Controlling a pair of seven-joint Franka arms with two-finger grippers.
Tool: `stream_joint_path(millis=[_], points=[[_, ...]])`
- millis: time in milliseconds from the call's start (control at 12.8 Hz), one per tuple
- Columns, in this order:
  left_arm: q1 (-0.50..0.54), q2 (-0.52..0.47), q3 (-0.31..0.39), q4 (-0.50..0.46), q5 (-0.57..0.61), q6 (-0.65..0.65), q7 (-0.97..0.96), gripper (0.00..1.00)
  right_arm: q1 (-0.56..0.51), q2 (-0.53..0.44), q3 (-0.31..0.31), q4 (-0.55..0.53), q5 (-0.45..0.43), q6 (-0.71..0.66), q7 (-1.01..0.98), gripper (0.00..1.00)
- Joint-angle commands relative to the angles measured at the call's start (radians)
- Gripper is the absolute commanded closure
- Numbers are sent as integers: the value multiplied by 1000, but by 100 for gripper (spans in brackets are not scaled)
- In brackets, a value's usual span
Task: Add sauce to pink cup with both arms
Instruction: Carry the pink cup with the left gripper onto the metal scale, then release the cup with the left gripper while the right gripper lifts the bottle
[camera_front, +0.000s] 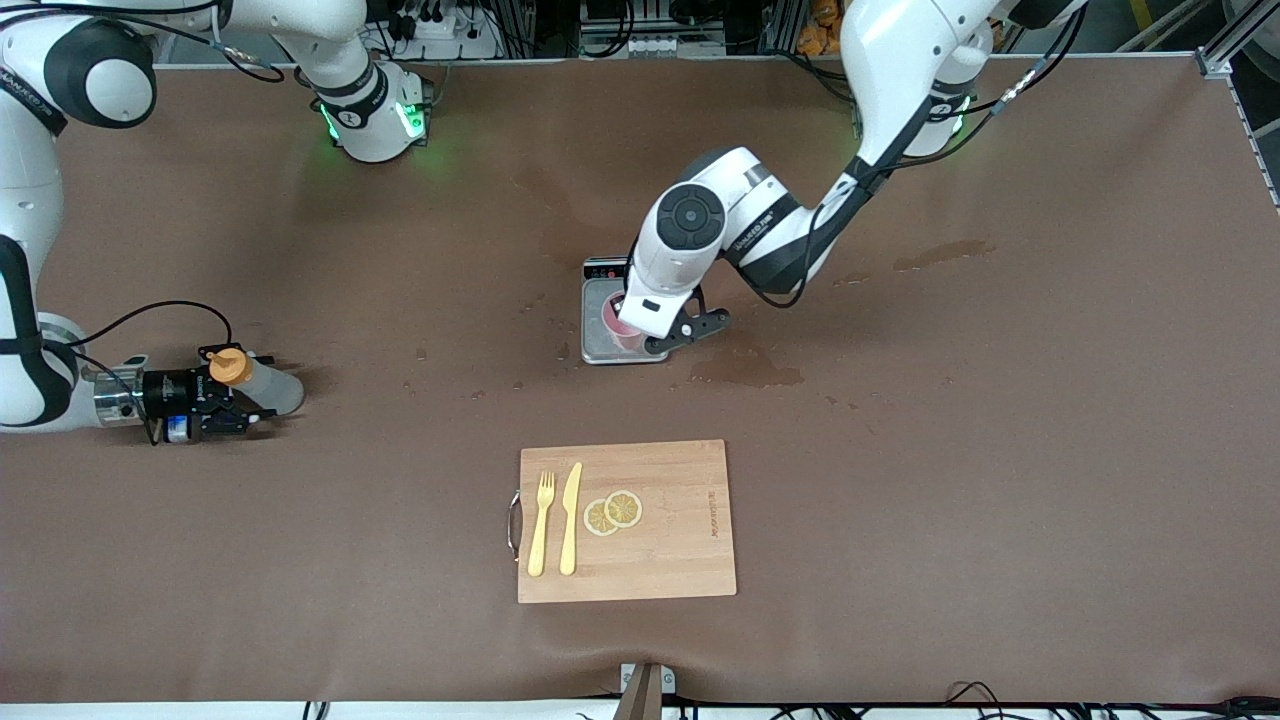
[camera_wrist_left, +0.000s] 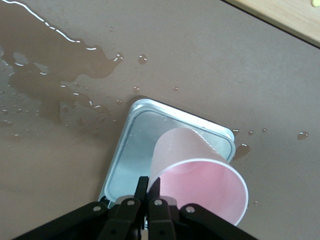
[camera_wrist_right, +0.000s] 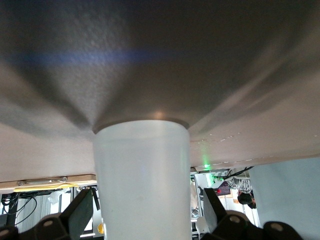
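Observation:
The pink cup (camera_front: 616, 322) is tilted over the steel scale plate (camera_front: 598, 348). My left gripper (camera_front: 645, 342) is shut on its rim, one finger inside and one outside. In the left wrist view the cup (camera_wrist_left: 200, 172) leans over the plate (camera_wrist_left: 131, 145), pinched by the gripper (camera_wrist_left: 148, 187). The sauce bottle (camera_front: 268, 388), whitish with an orange cap (camera_front: 231, 366), stands on the table at the right arm's end. My right gripper (camera_front: 258, 392) is open with a finger on either side of it. The right wrist view shows the bottle (camera_wrist_right: 142, 175) between the fingers (camera_wrist_right: 80, 215), with gaps on both sides.
A wooden cutting board (camera_front: 680, 540) lies nearer the front camera, with a yellow fork (camera_front: 541, 522), a knife (camera_front: 570, 518) and two lemon slices (camera_front: 613, 512). Wet patches (camera_front: 745, 372) and drops lie on the brown table around the scale.

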Motion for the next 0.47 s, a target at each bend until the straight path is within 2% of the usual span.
stream_joint_path(millis=[0,78,156,390], points=[[-39,24,30,24,18,22,-30,100,5,6,0,8,20,-14,7,18],[-44,35,30,24,19,42,-45,100,5,3,0,10,20,-14,7,25],[-59,41,31,23,19,59,-64,100,5,1,0,14,18,-14,5,28],[-100,55,67,20,25,63,-73,100,2,3,-1,16,14,-11,5,28]])
